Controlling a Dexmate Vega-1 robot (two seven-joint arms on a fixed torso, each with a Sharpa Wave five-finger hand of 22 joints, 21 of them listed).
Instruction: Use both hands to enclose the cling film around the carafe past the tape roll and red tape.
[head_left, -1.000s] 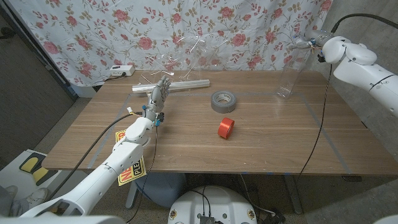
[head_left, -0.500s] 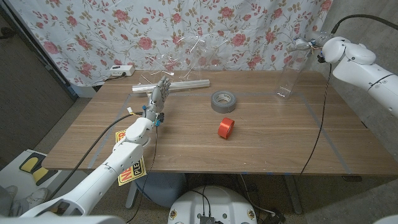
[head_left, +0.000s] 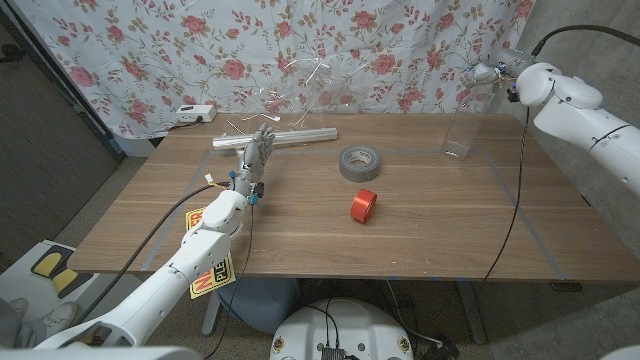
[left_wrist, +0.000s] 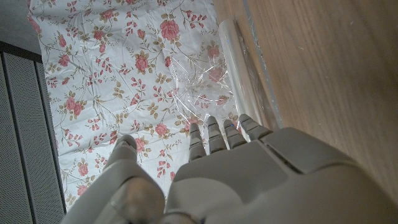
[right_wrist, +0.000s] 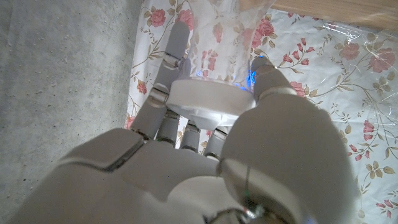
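Note:
A tall clear carafe (head_left: 463, 118) stands at the table's far right. My right hand (head_left: 497, 69) grips its top. In the right wrist view the fingers (right_wrist: 176, 59) wrap the carafe's white rim (right_wrist: 207, 98), with the clear body (right_wrist: 219, 34) beyond. The cling film roll (head_left: 283, 136) lies at the far left, and a loose sheet of film (head_left: 300, 85) stands up from it. My left hand (head_left: 257, 152) is just in front of the roll, fingers apart and pointing level toward the cloth, holding nothing. The left wrist view shows its fingers (left_wrist: 217, 134) near the roll (left_wrist: 233, 53). A grey tape roll (head_left: 360, 162) and red tape (head_left: 363, 205) lie mid-table.
A floral cloth (head_left: 150, 50) hangs behind the table. A white power strip (head_left: 194, 114) sits at the back left. Cables run along my left arm (head_left: 215, 215) and down from the right arm (head_left: 590, 105). Bare wood (head_left: 450, 225) stretches across the front right.
My right hand has shifted slightly to the left at the carafe's top, tilting the carafe a little. The left hand and the tapes have not moved.

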